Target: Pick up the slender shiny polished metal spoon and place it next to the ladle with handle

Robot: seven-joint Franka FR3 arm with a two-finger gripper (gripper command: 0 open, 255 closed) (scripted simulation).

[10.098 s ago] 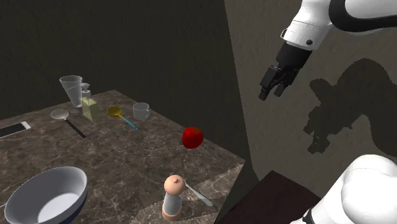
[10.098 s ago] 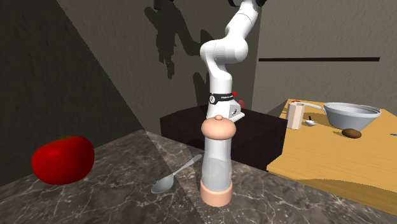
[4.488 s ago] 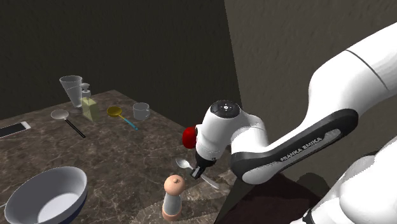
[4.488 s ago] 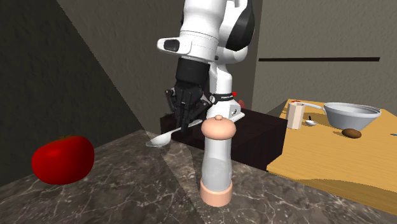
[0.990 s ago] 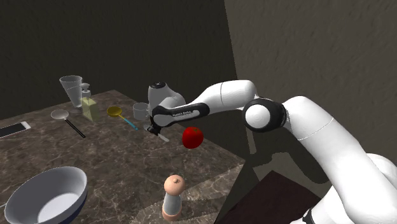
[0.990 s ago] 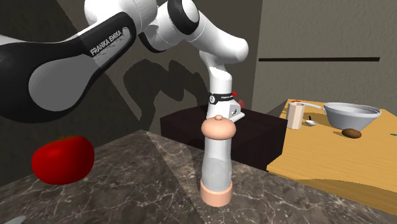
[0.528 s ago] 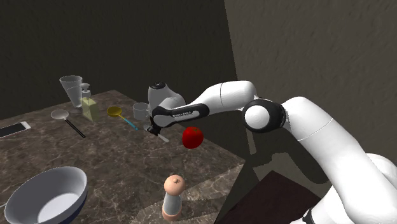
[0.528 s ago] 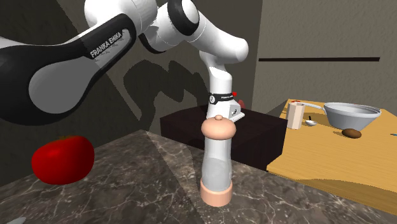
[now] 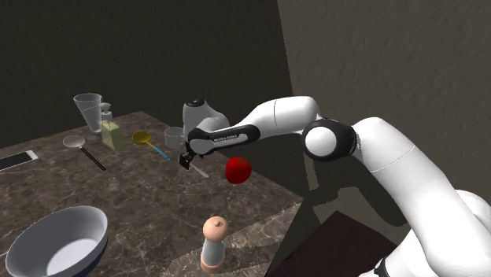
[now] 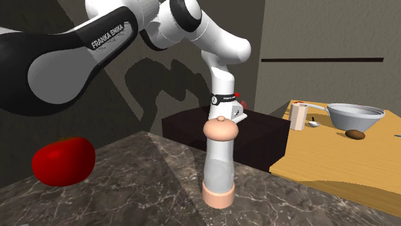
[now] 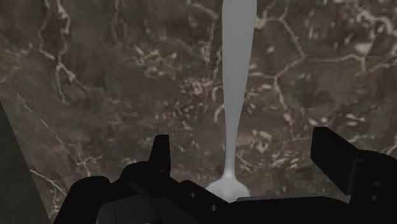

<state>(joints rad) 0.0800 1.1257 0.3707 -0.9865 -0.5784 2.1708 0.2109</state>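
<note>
**Entry: spoon set down, gripper standing clear**

- Gripper (image 11: 245, 145): released. The black fingers (image 11: 159, 153) stand wide apart and touch nothing, low over the counter (image 11: 95, 83).
- Slender grey spoon (image 11: 234, 95): lies flat on the dark marbled counter, between the fingers but unheld. In the shoulder view it lies near the blue handle of the yellow ladle (image 9: 142, 138), with the glass mug (image 9: 174, 138) just beyond and the red fruit (image 9: 238, 169) on its other side.
- Status (judged): the placement looks complete, and the step in hand is withdrawal.
- Handling note: rise straight up with the fingers wide so neither tip drags the handle. Swing aside only once well above the mug and fruit.
</note>
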